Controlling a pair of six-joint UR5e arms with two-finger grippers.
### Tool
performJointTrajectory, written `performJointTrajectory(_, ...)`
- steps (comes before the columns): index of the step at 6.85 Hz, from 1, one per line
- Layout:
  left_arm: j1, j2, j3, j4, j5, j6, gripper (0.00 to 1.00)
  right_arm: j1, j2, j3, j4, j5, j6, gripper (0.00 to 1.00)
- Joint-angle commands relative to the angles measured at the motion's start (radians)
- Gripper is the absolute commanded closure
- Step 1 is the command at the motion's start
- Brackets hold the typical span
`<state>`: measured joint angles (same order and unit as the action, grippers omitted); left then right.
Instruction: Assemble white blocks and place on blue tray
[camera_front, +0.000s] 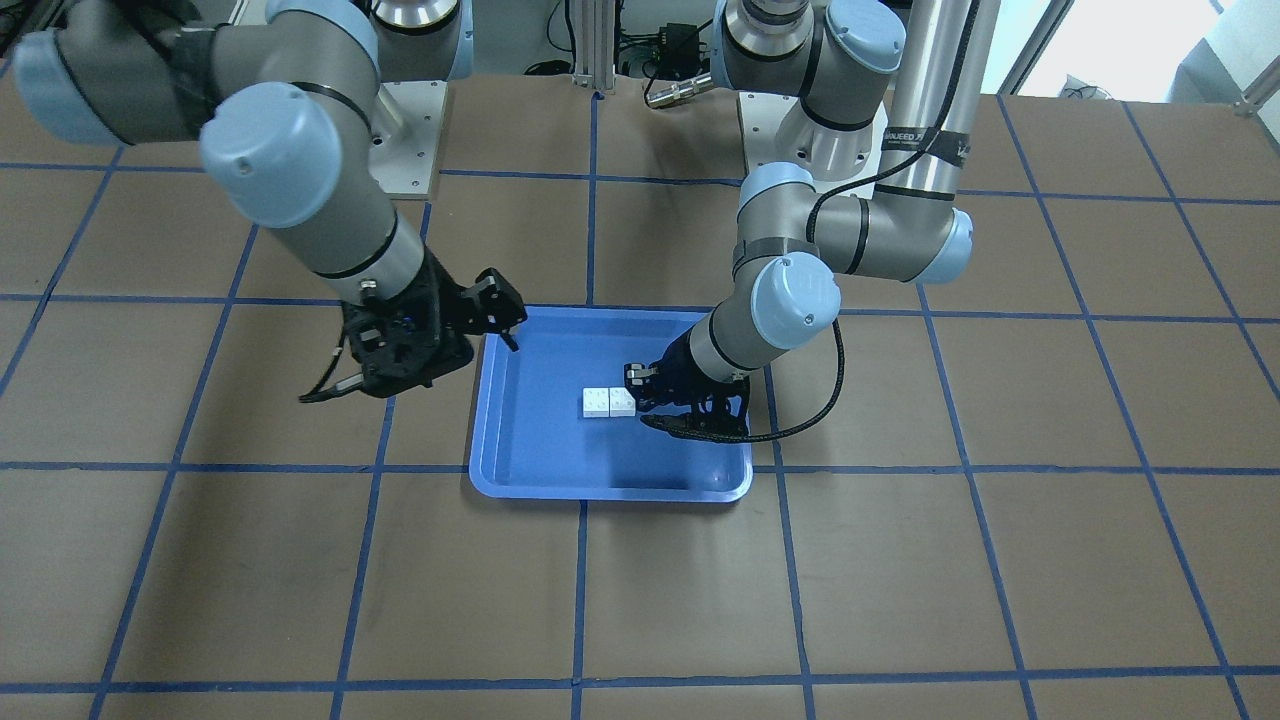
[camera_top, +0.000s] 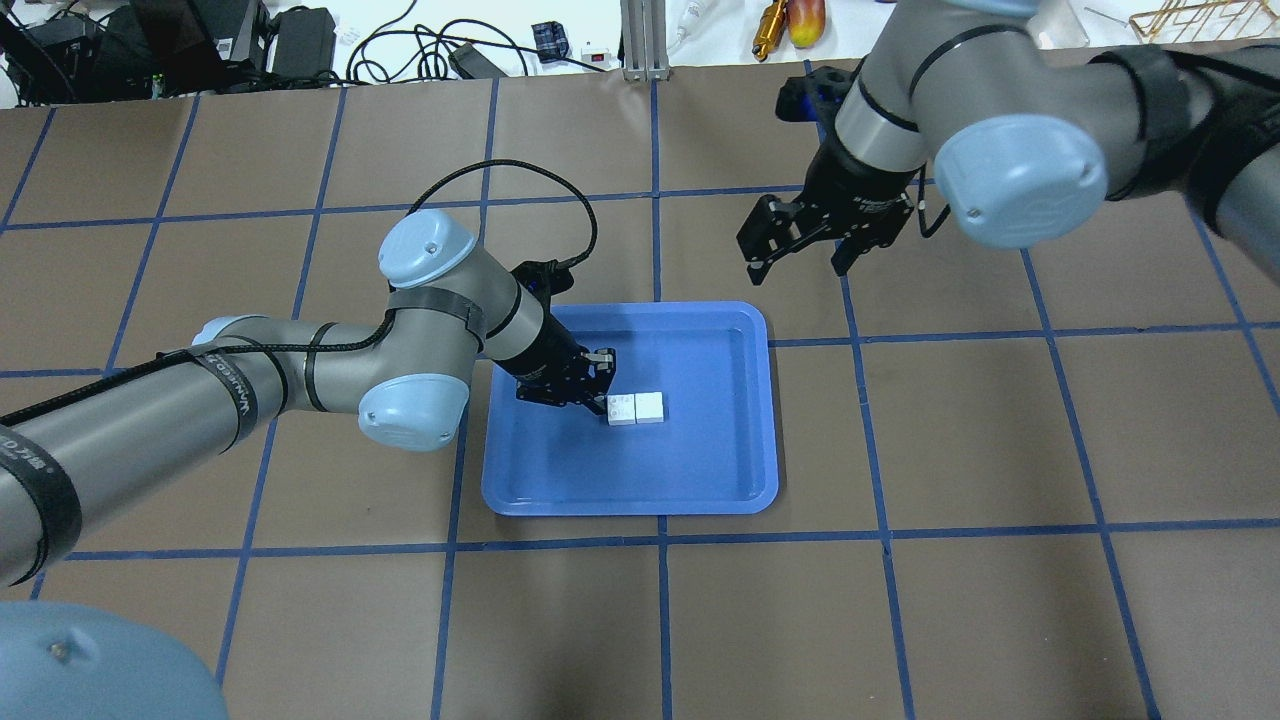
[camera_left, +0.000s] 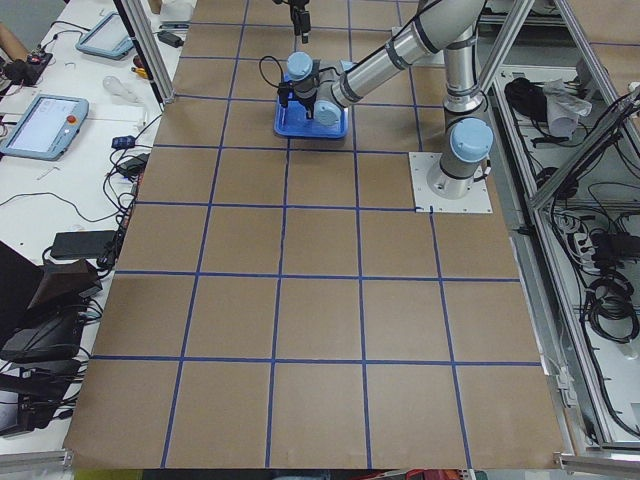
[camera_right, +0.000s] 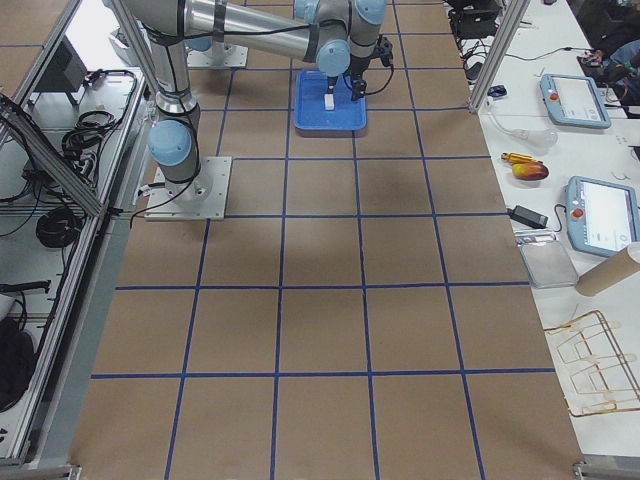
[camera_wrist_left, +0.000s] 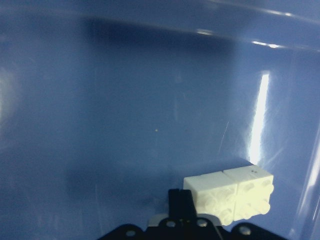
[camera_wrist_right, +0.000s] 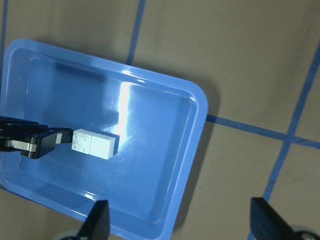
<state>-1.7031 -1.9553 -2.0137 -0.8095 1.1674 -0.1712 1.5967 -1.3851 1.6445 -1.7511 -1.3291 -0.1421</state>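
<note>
Two of my fingers, those of my left gripper (camera_top: 603, 385), sit low inside the blue tray (camera_top: 720, 480) at one end of the joined white blocks (camera_top: 636, 408). In the overhead view a fingertip (camera_top: 606, 357) stands just behind that end of the blocks, and the left wrist view shows a dark pad (camera_wrist_left: 181, 204) right against the block face, but the jaws are shut and not actually pinching the blocks, merely resting beside them. The blocks themselves lie flat on the tray floor, two pieces pressed end to end in one short bar, studs showing, near the tray's middle.

My right gripper (camera_top: 797, 252) hangs above the table (camera_top: 1000, 450), beyond the tray's far right corner, well apart from the blocks. Its fingers are spread wide with nothing between them, and its wrist camera looks down between both fingertips (camera_wrist_right: 98, 224) onto the tray and the white blocks inside it.

The tray rests on brown table paper crossed by blue tape lines (camera_top: 880, 440).
</note>
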Motion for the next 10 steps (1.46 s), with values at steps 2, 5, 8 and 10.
performJointTrajectory(2,-0.012,-0.001,0.0,0.01,-0.002,-0.013,1.0,-0.064,-0.04,-0.041,0.087,-0.129,0.222,0.0)
performJointTrajectory(5,-0.018,0.003,0.001,0.012,0.0,-0.011,1.0,-0.072,-0.052,-0.045,0.088,-0.239,0.239,0.0)
performJointTrajectory(8,0.013,0.05,0.108,-0.041,0.082,0.001,1.0,-0.064,-0.149,-0.016,0.096,-0.237,0.419,0.0)
performJointTrajectory(10,0.054,0.1,0.253,-0.237,0.159,0.028,0.94,-0.066,-0.175,-0.018,0.169,-0.24,0.409,0.0)
